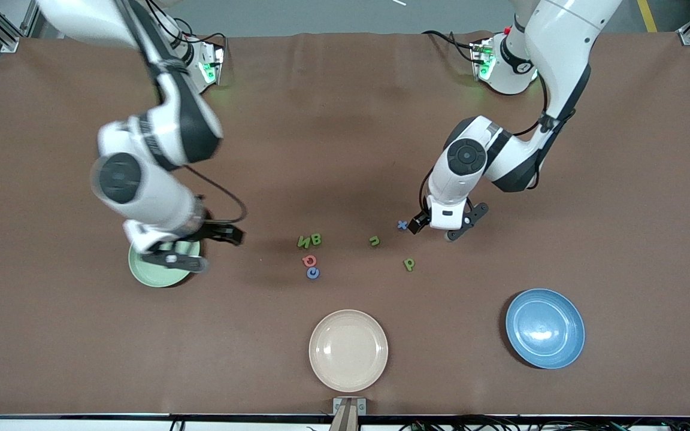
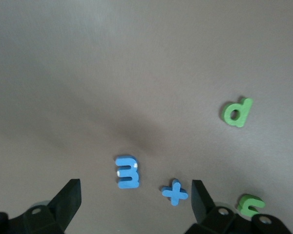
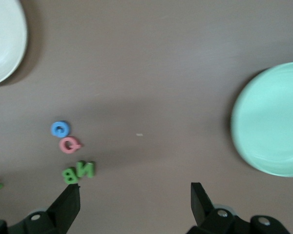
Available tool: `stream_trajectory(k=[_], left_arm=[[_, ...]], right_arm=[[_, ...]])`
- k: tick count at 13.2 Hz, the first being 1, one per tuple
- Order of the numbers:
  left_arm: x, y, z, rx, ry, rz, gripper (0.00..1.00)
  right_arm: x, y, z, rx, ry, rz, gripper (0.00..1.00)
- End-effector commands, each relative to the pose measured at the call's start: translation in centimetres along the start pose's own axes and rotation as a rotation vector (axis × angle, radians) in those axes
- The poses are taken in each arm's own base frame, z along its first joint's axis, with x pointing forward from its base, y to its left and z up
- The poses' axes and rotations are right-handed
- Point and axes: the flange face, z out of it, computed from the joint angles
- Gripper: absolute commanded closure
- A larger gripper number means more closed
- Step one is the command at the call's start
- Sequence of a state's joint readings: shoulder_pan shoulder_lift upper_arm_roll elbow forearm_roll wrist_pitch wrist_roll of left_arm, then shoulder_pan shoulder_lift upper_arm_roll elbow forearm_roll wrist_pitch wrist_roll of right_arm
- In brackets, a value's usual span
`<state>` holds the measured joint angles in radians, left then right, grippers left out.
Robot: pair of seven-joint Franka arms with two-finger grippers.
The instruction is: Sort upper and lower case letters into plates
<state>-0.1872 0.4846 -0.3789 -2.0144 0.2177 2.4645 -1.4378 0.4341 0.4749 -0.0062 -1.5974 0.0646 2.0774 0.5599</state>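
Note:
The letters lie mid-table: green N and B [image 1: 309, 241], a pinkish Q [image 1: 309, 260], a blue c [image 1: 313, 273], a green n [image 1: 374, 240], a green p [image 1: 409, 264] and a blue x [image 1: 403, 225]. My left gripper [image 1: 442, 231] is open and empty, low over the table beside the x. In the left wrist view it [image 2: 136, 207] stands over a blue m [image 2: 127, 171] and the x [image 2: 175, 192]. My right gripper [image 1: 204, 246] is open and empty over the mint green plate [image 1: 152, 273]. The blue plate [image 1: 545, 328] is empty, toward the left arm's end.
A beige cream plate [image 1: 348, 350] sits at the table's edge nearest the front camera, also in the right wrist view [image 3: 2, 39]. The right wrist view shows the mint plate [image 3: 271, 119], the c [image 3: 60, 128], the Q [image 3: 69, 144] and N and B [image 3: 78, 171].

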Motion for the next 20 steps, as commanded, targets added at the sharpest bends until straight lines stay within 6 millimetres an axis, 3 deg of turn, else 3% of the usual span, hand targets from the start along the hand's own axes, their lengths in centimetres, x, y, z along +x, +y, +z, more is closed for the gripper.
stream_trajectory(k=[1, 5, 7, 10, 12, 15, 17, 18, 20], left_arm=[[-0.8, 0.4, 1.3, -0.004, 0.007, -0.049, 0.07], [-1.3, -0.9, 3.4, -0.013, 0.014, -0.065, 0.16], [-1.4, -1.5, 4.0, -0.030, 0.009, -0.066, 0.20], [-1.3, -1.9, 4.9, -0.015, 0.001, -0.069, 0.28], [-1.2, -2.0, 5.3, -0.013, -0.001, -0.071, 0.34], [-0.9, -1.9, 5.5, -0.014, 0.005, -0.061, 0.59], [-0.3, -1.7, 5.2, -0.019, 0.019, -0.053, 0.86], [0.3, -1.4, 4.8, -0.029, 0.026, -0.056, 0.95], [2.2, -0.3, 3.1, -0.055, 0.052, -0.060, 0.99]], right_arm=[[-0.9, -4.5, 7.7, 0.002, 0.032, -0.048, 0.00], [-1.5, -6.3, 13.2, 0.021, 0.060, -0.069, 0.00], [-0.6, -8.5, 13.3, 0.042, 0.095, -0.058, 0.00], [-0.4, -11.4, 15.3, 0.050, 0.118, -0.071, 0.01], [-0.3, -12.6, 16.4, 0.043, 0.136, -0.099, 0.09], [0.2, -13.1, 17.2, 0.022, 0.169, -0.130, 0.20], [0.3, -13.0, 17.3, 0.013, 0.176, -0.140, 0.22], [0.1, -13.0, 17.6, 0.009, 0.173, -0.141, 0.23], [-0.1, -13.1, 18.0, -0.003, 0.176, -0.152, 0.29]])
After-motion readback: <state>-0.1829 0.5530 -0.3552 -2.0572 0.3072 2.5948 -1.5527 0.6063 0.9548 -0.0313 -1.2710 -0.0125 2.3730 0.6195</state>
